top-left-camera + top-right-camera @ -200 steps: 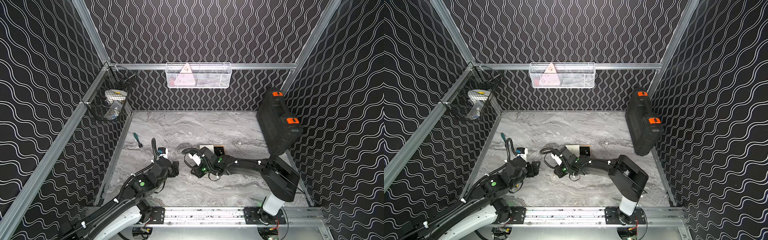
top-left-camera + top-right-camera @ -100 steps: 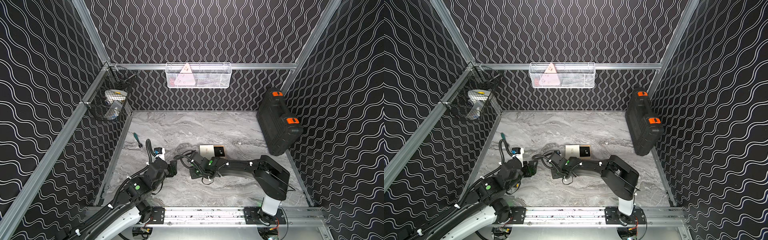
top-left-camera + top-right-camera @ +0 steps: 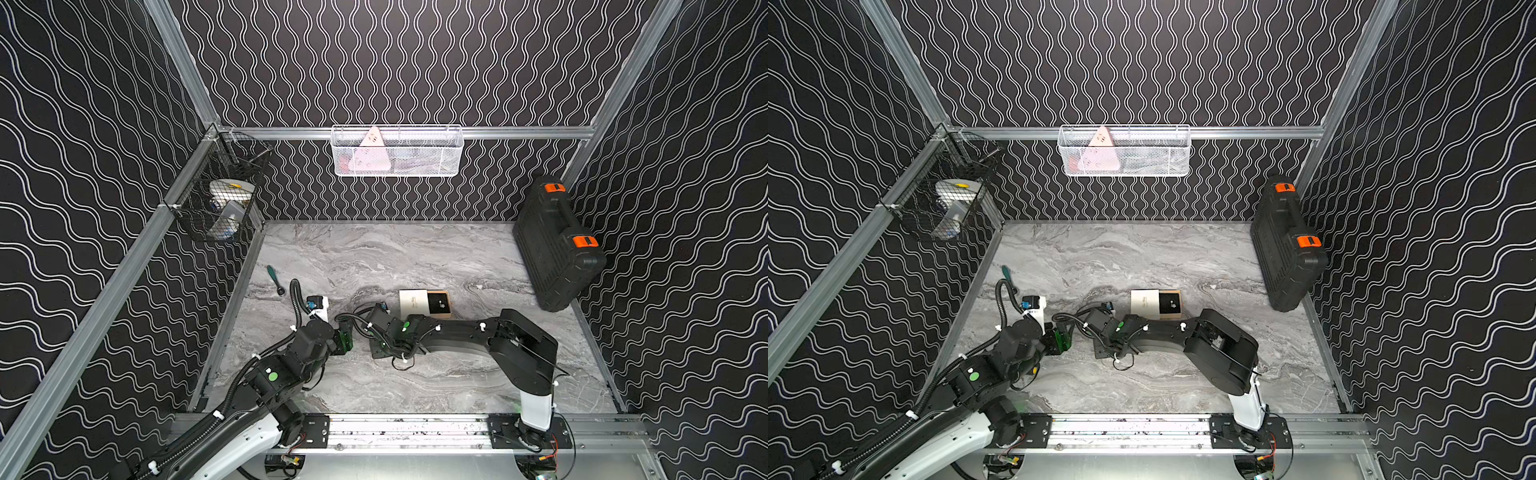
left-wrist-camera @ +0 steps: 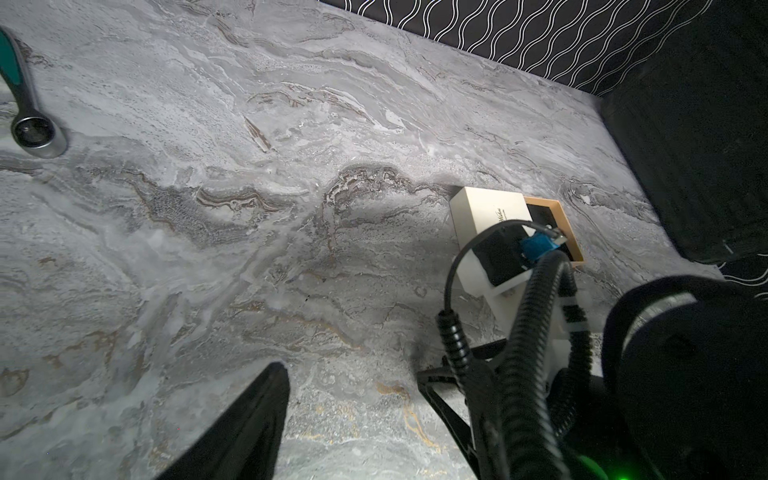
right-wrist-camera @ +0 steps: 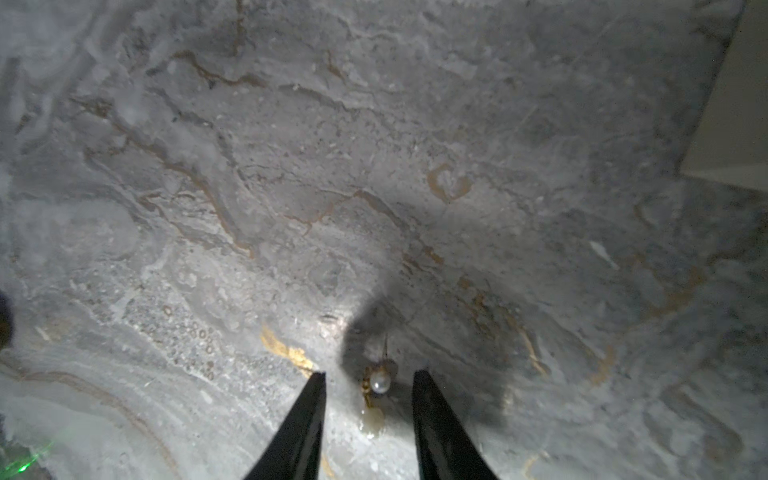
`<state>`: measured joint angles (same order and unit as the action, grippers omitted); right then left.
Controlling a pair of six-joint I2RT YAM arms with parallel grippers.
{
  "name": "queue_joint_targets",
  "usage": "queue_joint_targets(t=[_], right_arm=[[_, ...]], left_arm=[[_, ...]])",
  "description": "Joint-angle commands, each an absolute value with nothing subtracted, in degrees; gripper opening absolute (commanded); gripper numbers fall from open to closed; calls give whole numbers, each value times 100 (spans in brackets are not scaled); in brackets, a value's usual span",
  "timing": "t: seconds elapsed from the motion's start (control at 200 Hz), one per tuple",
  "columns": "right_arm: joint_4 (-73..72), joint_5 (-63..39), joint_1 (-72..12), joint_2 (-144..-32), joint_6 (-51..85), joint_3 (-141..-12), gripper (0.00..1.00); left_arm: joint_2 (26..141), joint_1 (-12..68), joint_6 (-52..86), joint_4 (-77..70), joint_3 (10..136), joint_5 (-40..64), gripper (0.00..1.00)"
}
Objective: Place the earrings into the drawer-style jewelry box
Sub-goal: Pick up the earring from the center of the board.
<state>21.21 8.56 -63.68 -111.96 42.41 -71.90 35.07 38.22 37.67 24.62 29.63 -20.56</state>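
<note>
Your right gripper, fingers apart, straddles a pearl earring on the marble table near the white box; close off-centre and the smooth bead could skid away. A second earring glints in the pulled-out tray. Your left gripper waits nearby, fingers spread, inside black wavy walls

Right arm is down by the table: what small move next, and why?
Probably close the right gripper on the earring: in the right wrist view it lies on the table between the open fingers, untouched. The jewelry box already stands open.
</note>
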Motion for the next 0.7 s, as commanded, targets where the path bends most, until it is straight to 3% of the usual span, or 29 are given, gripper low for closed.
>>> queue_joint_targets(t=[0.0, 0.696], right_arm=[[2403, 1068, -6390, -11276, 4340, -7285, 37], [2531, 1068, -6460, -11423, 4275, -7313, 22]], left_arm=[[3448, 3814, 3762, 2527, 3032, -2265, 72], [3403, 3814, 3720, 2549, 3033, -2328, 73]])
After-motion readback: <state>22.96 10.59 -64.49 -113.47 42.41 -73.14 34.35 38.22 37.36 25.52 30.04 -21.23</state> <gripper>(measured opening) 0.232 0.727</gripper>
